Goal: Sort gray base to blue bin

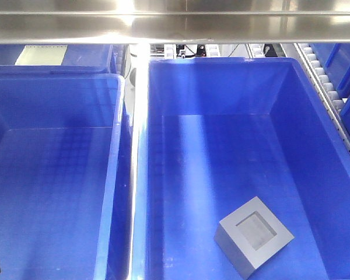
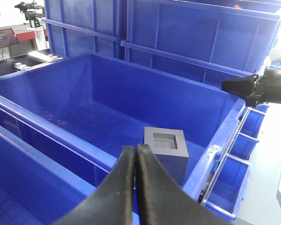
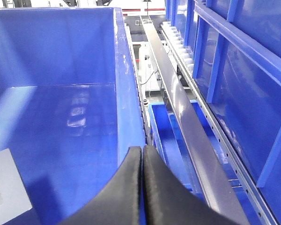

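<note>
Both hands, left [image 2: 135,154] & right [image 3: 142,157], clenched w/ nothing held; gray base [image 1: 254,236] sits in blue bin [image 1: 332,175], looks rigid, matte, likely grippable across opposite flat sides.

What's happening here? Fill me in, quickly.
A two-arm robot is sorting a gray base into a blue bin. The block already lies on that bin's floor, near its front, with its square recess facing up. Neither arm holds anything: the left gripper and the right gripper are both shut and empty, each outside the bin's walls. A second blue bin stands beside the first; nothing shows in the part of it that is visible.
</note>
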Robot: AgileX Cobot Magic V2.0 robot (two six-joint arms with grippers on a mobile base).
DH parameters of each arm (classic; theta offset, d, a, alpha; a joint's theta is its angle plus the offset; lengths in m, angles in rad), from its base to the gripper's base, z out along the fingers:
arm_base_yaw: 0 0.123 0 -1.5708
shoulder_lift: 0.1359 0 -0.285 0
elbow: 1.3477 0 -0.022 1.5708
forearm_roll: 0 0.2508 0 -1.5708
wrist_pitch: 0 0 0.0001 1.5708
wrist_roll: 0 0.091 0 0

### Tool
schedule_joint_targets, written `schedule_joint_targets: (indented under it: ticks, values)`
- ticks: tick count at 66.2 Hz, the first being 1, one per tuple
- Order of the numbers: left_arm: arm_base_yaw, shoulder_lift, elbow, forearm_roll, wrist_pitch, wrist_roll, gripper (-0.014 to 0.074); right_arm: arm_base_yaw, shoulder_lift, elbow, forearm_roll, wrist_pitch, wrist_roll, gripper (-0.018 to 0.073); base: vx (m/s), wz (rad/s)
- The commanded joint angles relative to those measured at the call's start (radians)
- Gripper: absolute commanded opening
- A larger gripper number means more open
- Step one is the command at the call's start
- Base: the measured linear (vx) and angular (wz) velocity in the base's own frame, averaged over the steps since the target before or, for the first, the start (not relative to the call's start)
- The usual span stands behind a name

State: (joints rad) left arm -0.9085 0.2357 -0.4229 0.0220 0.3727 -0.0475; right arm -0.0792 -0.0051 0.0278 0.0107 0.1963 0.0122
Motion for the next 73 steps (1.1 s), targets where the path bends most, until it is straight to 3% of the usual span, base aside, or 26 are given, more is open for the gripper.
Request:
schedule_joint_targets:
  ticks: [1, 12, 21, 39, 52, 61, 73]
  values:
    - [-0.003, 0.007, -0.021, 0.003, -0.086, -0.001, -0.0008, -0.002, 0.018, 0.002, -0.004, -0.046, -0.012, -0.0005, 0.0, 0.0]
    - [0.074, -0.003, -0.02, 0.002, -0.089, 0.017, -0.0008, -0.002, 0.018, 0.002, -0.004, -0.046, -0.012, -0.0005, 0.0, 0.0]
    - [0.212, -0.056, -0.006, 0.002, -0.092, 0.017, -0.0008, -0.002, 0.018, 0.002, -0.004, -0.046, -0.012, -0.0005, 0.0, 0.0]
    - [0.618, -0.215, 0.086, -0.005, -0.098, 0.017, -0.0008, -0.002, 0.018, 0.002, -0.004, -0.046, -0.012, -0.0005, 0.0, 0.0]
    - [0.871, -0.261, 0.16, -0.003, -0.105, 0.017, -0.0008, -0.002, 0.018, 0.002, -0.004, -0.046, -0.012, -0.0005, 0.0, 0.0]
    - [0.965, -0.263, 0.225, -0.003, -0.114, 0.017, -0.0008, -0.002, 0.018, 0.002, -0.004, -0.046, -0.012, -0.0005, 0.0, 0.0]
    - [0.976, -0.263, 0.305, -0.004, -0.196, 0.016, -0.0008, -0.002, 0.018, 0.002, -0.004, -0.046, -0.012, -0.0005, 0.0, 0.0]
